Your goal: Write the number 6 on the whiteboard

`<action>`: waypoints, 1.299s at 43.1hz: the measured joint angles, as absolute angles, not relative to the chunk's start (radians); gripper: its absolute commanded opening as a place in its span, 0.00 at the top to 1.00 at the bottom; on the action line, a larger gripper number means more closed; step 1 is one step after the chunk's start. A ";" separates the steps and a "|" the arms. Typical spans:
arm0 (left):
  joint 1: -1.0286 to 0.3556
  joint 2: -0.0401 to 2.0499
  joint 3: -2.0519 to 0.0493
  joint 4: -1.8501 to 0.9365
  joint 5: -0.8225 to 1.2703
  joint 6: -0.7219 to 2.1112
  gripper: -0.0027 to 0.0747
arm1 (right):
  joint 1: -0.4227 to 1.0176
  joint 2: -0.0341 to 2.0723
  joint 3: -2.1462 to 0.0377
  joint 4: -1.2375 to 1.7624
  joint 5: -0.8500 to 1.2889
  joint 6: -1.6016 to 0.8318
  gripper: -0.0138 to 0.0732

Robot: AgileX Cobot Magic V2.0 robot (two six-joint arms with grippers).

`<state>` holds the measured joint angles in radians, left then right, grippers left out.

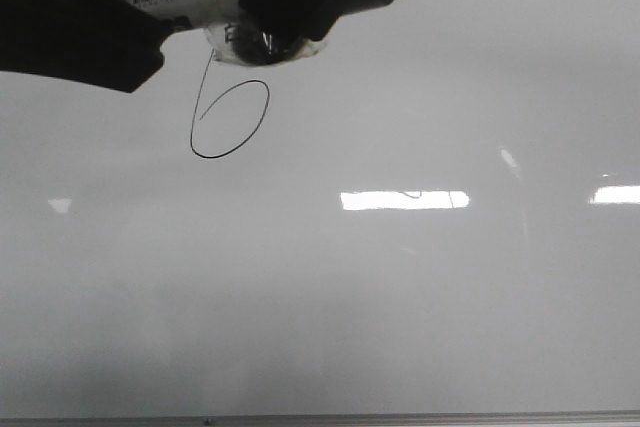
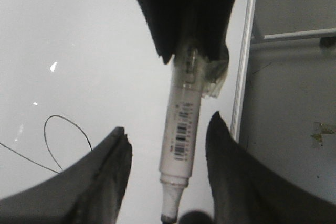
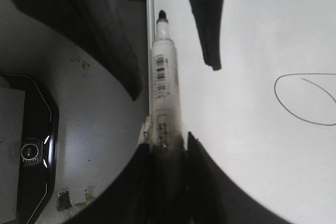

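1. While the right end effector point(image 3: 167, 153) pinches the marker point(image 3: 164, 85), the left end effector point(image 2: 167, 145) is spread around its barrel.
2. The number 6 point(image 1: 228, 117) lies just below both, on the whiteboard point(image 1: 400, 297).

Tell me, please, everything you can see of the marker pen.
The marker pen has a white barrel with a barcode label, a pale collar and a dark tip. Crumpled clear tape wraps its rear end, where the right gripper clamps it. It points toward the left gripper, whose fingers flank the barrel without touching. It lies above the whiteboard, beside the number 6.
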<state>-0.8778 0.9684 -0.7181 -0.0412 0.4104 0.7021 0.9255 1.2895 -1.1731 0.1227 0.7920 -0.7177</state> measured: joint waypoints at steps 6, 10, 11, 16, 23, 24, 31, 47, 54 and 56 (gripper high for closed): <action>-0.882 0.968 -0.718 -0.041 0.401 0.702 0.72 | 0.926 1.290 -1.173 0.129 0.788 -0.718 0.91; -0.899 0.968 -0.718 -0.041 0.391 0.702 0.78 | 0.926 1.290 -1.173 0.129 0.786 -0.718 0.91; -0.908 0.968 -0.718 -0.041 0.385 0.702 0.79 | 0.926 1.290 -1.173 0.129 0.786 -0.718 0.91; -0.933 0.981 -0.718 -0.041 0.369 0.704 0.79 | 0.926 1.290 -1.173 0.129 0.789 -0.718 0.91; -0.937 1.017 -0.720 -0.041 0.356 0.706 0.79 | 0.926 1.290 -1.168 0.112 0.805 -0.720 0.91; -0.937 1.022 -0.720 -0.041 0.355 0.706 0.80 | 0.926 1.290 -1.168 0.110 0.808 -0.720 0.91; -0.939 1.026 -0.720 -0.041 0.353 0.710 0.94 | 0.926 1.290 -1.168 0.108 0.809 -0.721 0.89; -0.939 1.029 -0.720 -0.037 0.355 0.718 0.99 | 0.926 1.289 -1.168 0.131 0.775 -0.729 0.17; -0.939 1.029 -0.720 -0.034 0.355 0.716 0.99 | 0.926 1.278 -1.168 0.124 0.773 -0.713 0.18; -0.939 1.029 -0.720 -0.030 0.355 0.716 0.99 | 0.923 1.266 -1.168 0.108 0.776 -0.693 0.18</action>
<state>-0.9394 1.0286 -0.7200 -0.0296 0.3550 0.7159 0.9231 1.2658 -1.1683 0.1081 0.7757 -0.6926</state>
